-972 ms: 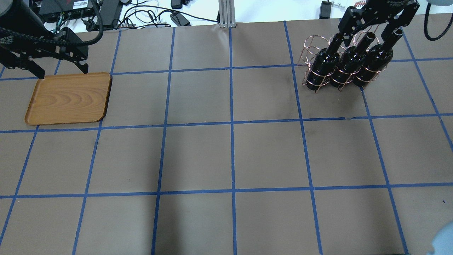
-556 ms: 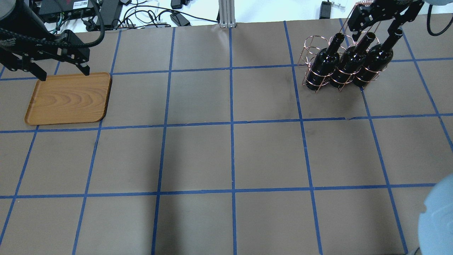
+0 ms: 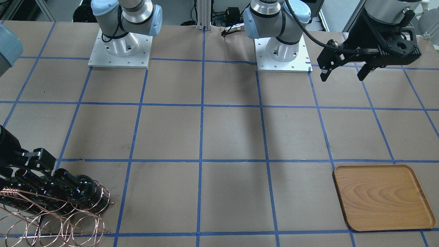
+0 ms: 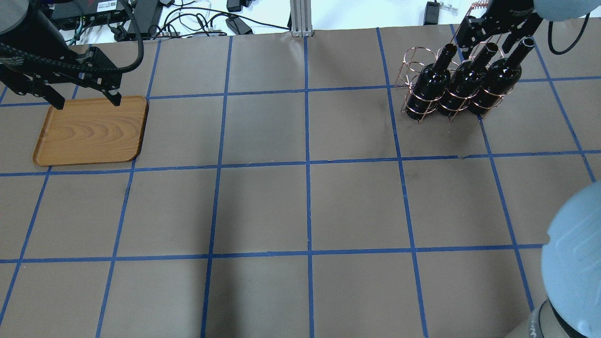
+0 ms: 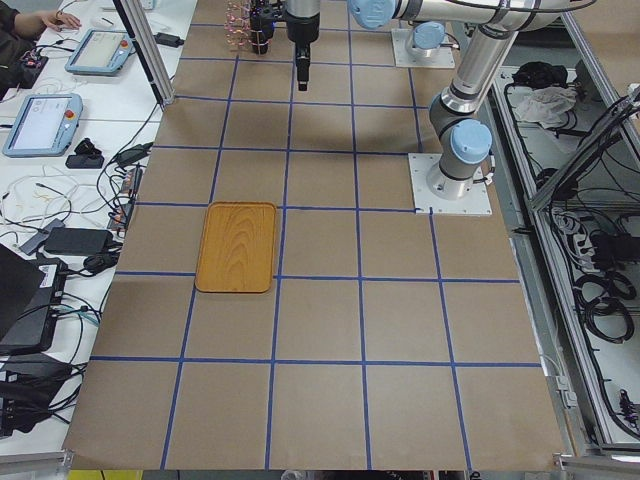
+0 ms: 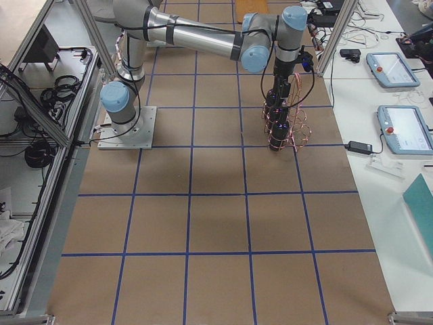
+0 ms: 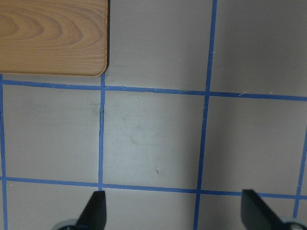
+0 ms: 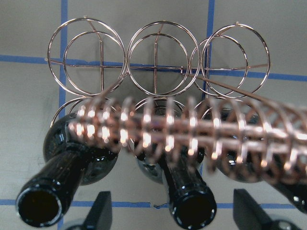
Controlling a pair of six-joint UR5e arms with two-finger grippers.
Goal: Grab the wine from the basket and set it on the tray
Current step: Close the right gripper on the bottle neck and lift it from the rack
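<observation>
Three near-black wine bottles (image 4: 462, 82) stand side by side in the copper wire basket (image 4: 413, 58) at the far right, necks pointing up. My right gripper (image 4: 488, 41) is open, with its fingers on either side of the middle bottle's neck. In the right wrist view the middle bottle's mouth (image 8: 192, 207) sits between the fingers (image 8: 100, 211), under the basket's spiral handle (image 8: 192, 127). The wooden tray (image 4: 91, 131) lies at the far left and has nothing on it. My left gripper (image 4: 87, 101) is open and empty high above the table, on my side of the tray.
The table is brown paper with a blue tape grid (image 4: 307, 164). Cables and power bricks (image 4: 202, 21) lie beyond its far edge. My right arm's elbow (image 4: 573, 263) fills the lower right of the overhead view. The arm bases (image 3: 120, 48) stand on the robot's side.
My right gripper has dropped toward the bottle necks and now straddles the middle one. The right elbow has swung into the lower right of the view. The left gripper has barely moved.
</observation>
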